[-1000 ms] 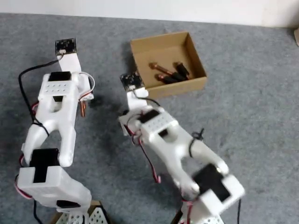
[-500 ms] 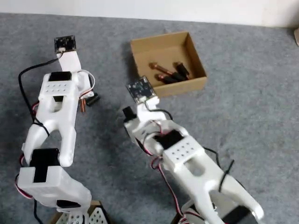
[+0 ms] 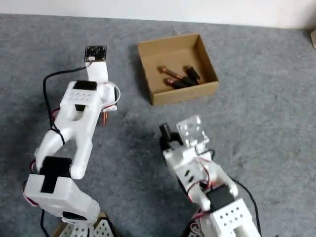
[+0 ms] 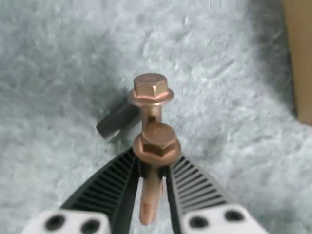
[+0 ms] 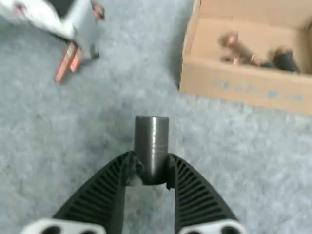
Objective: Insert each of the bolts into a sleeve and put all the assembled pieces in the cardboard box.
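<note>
Grey carpet (image 3: 256, 123) covers the whole work surface, with a pale wall strip along the far edge. On the carpet at the far middle sits the cardboard box (image 3: 185, 93), open at the top. Inside it lie the assembled pieces (image 3: 180, 78), copper bolts pushed into black sleeves, close together near the box's near wall.

On the near left, the left arm (image 3: 79, 113) stretches away from its base, its wrist to the left of the box and apart from it. The left gripper (image 4: 155, 163) is narrowed onto a copper bolt (image 4: 157, 146), the ribbed jaws pressing its shank with the hex head above them. A second bolt (image 4: 150, 92) stands just behind the first, its shank running down behind the first head; whether the jaws clamp it too cannot be told. Below them on the carpet lies a loose sleeve (image 4: 117, 124), tilted, just beside the bolts.

At the near middle, the right arm (image 3: 197, 163) is folded back, short of the box. The right gripper (image 5: 151, 163) pinches a dark sleeve (image 5: 151, 139) at its lower end, upright, its open end toward the box
</note>
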Available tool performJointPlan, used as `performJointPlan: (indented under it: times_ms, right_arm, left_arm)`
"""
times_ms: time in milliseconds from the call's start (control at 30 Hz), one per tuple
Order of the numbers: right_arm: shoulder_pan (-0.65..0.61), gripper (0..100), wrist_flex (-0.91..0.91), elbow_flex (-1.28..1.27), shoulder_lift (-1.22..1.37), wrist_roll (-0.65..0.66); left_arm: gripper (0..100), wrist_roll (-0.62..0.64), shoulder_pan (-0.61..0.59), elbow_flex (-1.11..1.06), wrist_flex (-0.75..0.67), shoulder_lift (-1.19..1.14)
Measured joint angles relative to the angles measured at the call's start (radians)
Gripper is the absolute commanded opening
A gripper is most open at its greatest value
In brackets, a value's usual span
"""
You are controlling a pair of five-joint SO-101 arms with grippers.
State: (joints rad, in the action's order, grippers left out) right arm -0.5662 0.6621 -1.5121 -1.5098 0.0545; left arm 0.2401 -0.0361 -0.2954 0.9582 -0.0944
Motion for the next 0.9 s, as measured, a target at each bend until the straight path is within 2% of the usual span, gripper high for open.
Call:
performJointPlan:
  times_ms: [100,200,267,367,700,767,900]
  right_arm:
    - [0.003,0.5,0.005,-0.107,-0.16,0.0]
    - [0.009,0.5,0.006,-0.15,-0.272,0.02]
    - [0.008,0.5,0.009,-0.152,-0.299,0.043]
    - [0.008,0.5,0.011,-0.152,-0.298,0.049]
    - [0.008,0.5,0.011,-0.152,-0.298,0.055]
    - [0.008,0.5,0.011,-0.152,-0.298,0.055]
    - [0.008,0.5,0.011,-0.152,-0.298,0.055]
  left_arm:
    - [4,0.0,0.0,0.043,0.092,0.0]
    - [21,-0.005,0.011,0.075,0.193,0.0]
    - [33,-0.051,0.028,0.092,0.27,0.002]
    - [43,-0.08,0.051,0.1,0.35,0.003]
    - [37,-0.086,0.048,0.075,0.365,0.003]
    - [37,-0.089,0.048,0.032,0.319,0.003]
    - [37,-0.092,0.048,-0.08,0.118,0.003]
